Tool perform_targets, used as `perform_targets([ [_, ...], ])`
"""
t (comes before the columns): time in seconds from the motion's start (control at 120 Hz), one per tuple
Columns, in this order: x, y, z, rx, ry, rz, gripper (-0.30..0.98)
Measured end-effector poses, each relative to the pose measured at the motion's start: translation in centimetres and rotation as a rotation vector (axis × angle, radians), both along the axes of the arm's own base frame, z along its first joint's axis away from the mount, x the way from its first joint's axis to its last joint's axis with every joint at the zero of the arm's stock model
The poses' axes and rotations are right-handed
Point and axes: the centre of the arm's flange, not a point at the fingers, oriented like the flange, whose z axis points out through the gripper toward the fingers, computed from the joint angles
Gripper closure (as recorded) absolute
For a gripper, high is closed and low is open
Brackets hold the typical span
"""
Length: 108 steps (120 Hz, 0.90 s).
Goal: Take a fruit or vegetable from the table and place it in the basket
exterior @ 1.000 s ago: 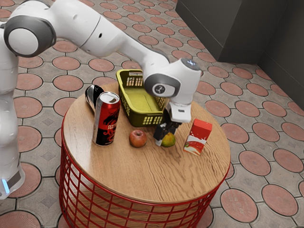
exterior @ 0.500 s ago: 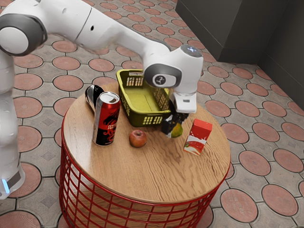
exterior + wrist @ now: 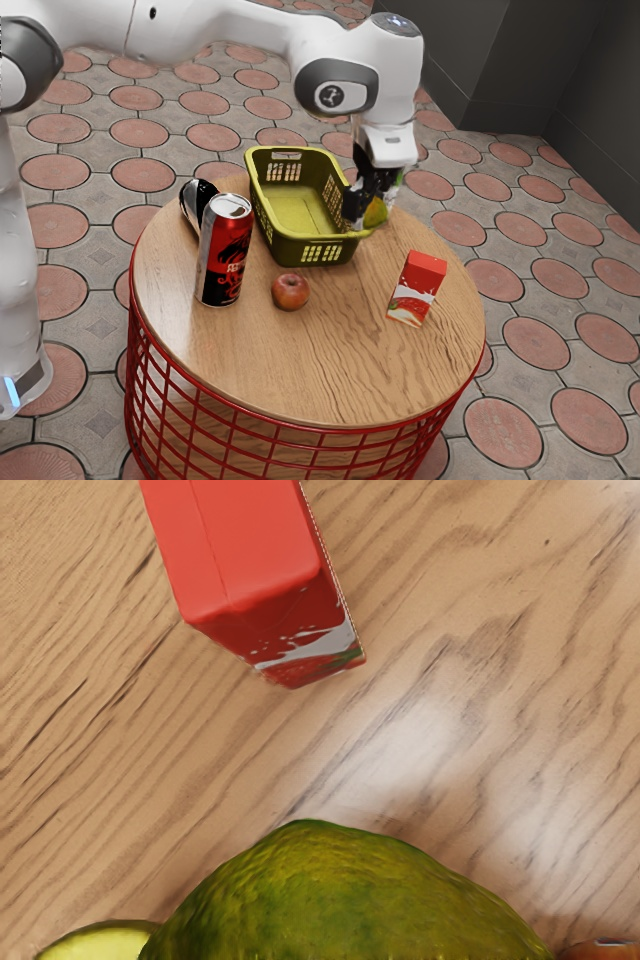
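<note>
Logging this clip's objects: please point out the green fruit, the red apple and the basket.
Green fruit (image 3: 345, 900): wrist view, its bulging middle.
Red apple (image 3: 290, 293): exterior view, middle of its skin.
Basket (image 3: 314, 238): exterior view, its near rim.

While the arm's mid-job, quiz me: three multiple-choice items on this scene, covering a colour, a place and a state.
1. What colour is the basket?
A) red
B) white
C) yellow-green

2. Where is the apple?
A) in the basket
B) on the table, between can and carton
C) on the carton

3. The green fruit is:
A) held up by the end effector
B) resting on the table
C) lying on the basket's floor

1 C: its walls and rim are yellow-green.
2 B: bare wood surrounds it, can and carton either side.
3 A: the exterior view shows it raised, in the end effector's grip.
</note>
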Motion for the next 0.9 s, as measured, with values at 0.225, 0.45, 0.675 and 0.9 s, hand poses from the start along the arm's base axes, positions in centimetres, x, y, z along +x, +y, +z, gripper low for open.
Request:
perform_targets([
  [0.225,-0.3,4.7,0.1,-0.001,0.04,0.079,0.35],
  [0.45,-2.7,9.2,-0.2,0.0,0.076,0.157,0.36],
  [0.675,-4.4,12.6,-0.5,-0.008,0.09,0.206,0.35],
  [0.9,-4.6,12.7,-0.8,-0.013,0.105,0.194,0.12],
])
